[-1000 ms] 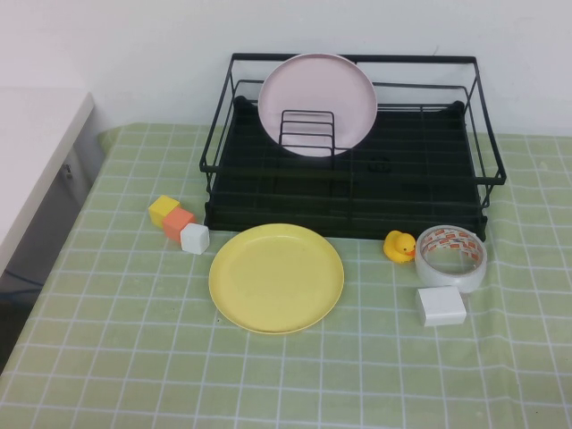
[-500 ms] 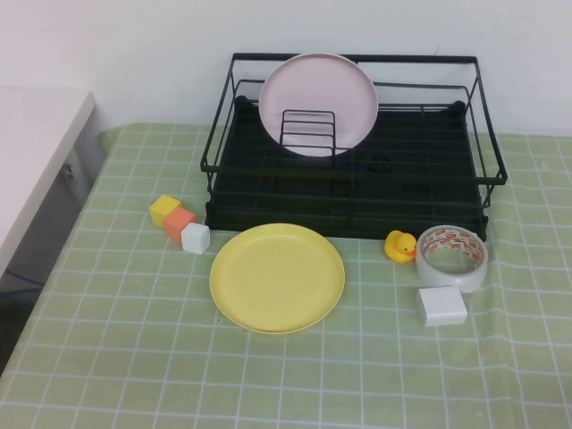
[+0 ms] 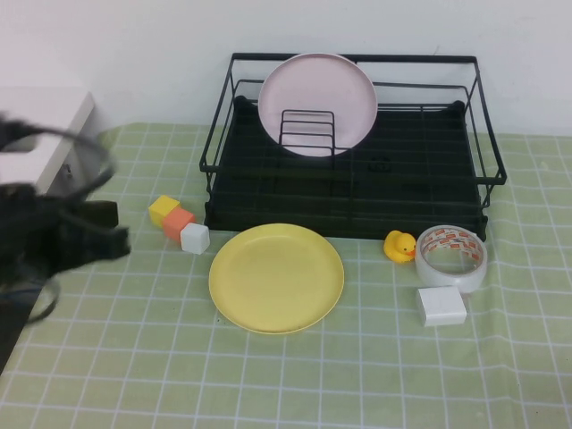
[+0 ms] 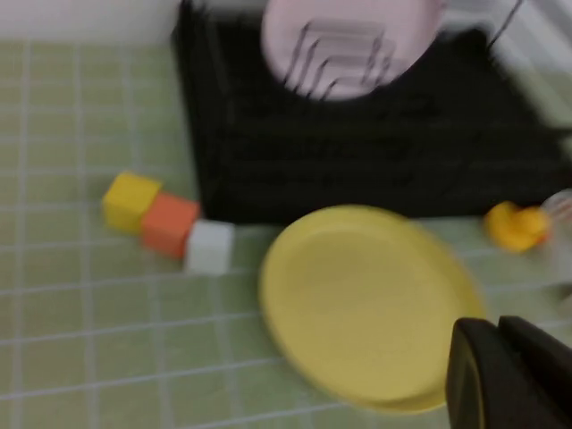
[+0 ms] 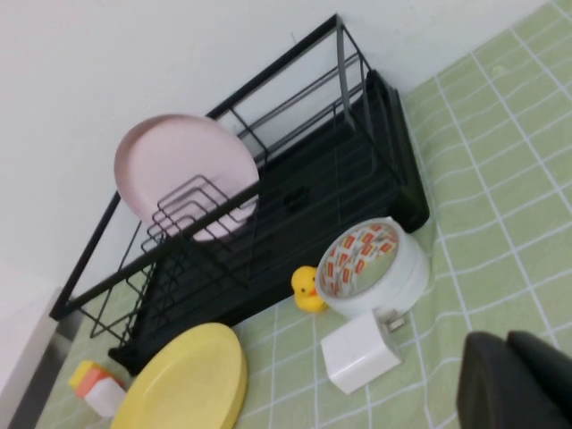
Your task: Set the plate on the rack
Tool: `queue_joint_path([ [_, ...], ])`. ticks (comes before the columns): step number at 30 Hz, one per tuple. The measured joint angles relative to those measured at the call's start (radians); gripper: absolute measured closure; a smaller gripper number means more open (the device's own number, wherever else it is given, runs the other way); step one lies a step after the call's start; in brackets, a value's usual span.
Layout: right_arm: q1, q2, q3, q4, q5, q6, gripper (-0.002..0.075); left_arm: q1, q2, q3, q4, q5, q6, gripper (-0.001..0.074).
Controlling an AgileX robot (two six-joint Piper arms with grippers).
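The yellow plate [image 3: 277, 277] lies flat on the green checked cloth, just in front of the black wire rack [image 3: 420, 170]. It also shows in the left wrist view [image 4: 366, 304] and the right wrist view [image 5: 183, 384]. My left gripper [image 3: 114, 241] is a dark blur at the table's left side, well left of the plate. In its wrist view the left gripper [image 4: 496, 326] is shut and empty, high above the table. My right gripper [image 5: 505, 340] is shut and empty, away from the plate, near a white adapter. It is out of the high view.
A pale pink plate [image 3: 317, 103] stands upright in the rack's dividers. Yellow [image 3: 164, 209], orange [image 3: 179, 222] and white [image 3: 195, 238] blocks sit left of the yellow plate. A rubber duck [image 3: 399, 246], a tape roll [image 3: 451, 256] and a white adapter [image 3: 441, 307] sit to its right.
My left arm has come into the high view from the left, blurred with motion. The plate, the rack and the small objects have not moved.
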Motion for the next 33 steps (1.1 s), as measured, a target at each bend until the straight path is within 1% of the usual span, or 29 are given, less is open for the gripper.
queue_joint_path([
  [2,0.000,0.000,0.000,0.005,0.006,-0.009,0.0718,0.000,0.095,-0.064,0.143,0.032,-0.123,0.0737],
  [4,0.000,0.000,0.000,0.008,0.011,-0.013,0.0718,0.000,0.201,-0.146,0.302,0.101,-0.279,0.0737],
  [6,0.000,0.000,0.000,0.008,0.015,-0.015,0.0718,0.000,0.313,-0.242,0.427,0.216,-0.405,0.0737],
  [8,0.000,0.000,0.000,0.009,0.017,-0.025,0.0718,0.000,0.416,-0.333,0.496,0.342,-0.472,0.0737],
  [10,0.000,0.000,0.000,0.009,0.019,-0.045,0.0718,0.000,0.520,-0.427,0.525,0.444,-0.498,0.0726],
  [11,0.000,0.000,0.000,0.011,0.019,-0.051,0.0718,0.000,0.576,-0.478,0.529,0.490,-0.501,0.0706],
  [13,0.000,0.000,0.000,0.011,0.019,-0.059,0.0718,-0.010,0.684,-0.573,0.534,0.553,-0.499,0.0640],
  [15,0.000,0.000,0.000,0.011,0.019,-0.059,0.0718,-0.029,0.783,-0.658,0.539,0.594,-0.486,0.0517],
  [16,0.000,0.000,0.000,0.011,0.019,-0.059,0.0718,-0.042,0.820,-0.689,0.539,0.606,-0.479,0.0470],
  [18,0.000,0.000,0.000,0.011,0.019,-0.065,0.0718,-0.069,0.904,-0.755,0.539,0.618,-0.475,0.0377],
  [21,0.000,0.000,0.000,0.011,0.019,-0.065,0.0718,-0.105,0.995,-0.813,0.539,0.606,-0.470,0.0329],
  [26,0.000,0.000,0.000,0.011,0.021,-0.065,0.0718,-0.138,1.089,-0.829,0.537,0.512,-0.465,0.0330],
  [33,0.000,0.000,0.000,0.011,0.021,-0.072,0.0718,-0.140,1.154,-0.829,0.536,0.379,-0.483,0.0338],
])
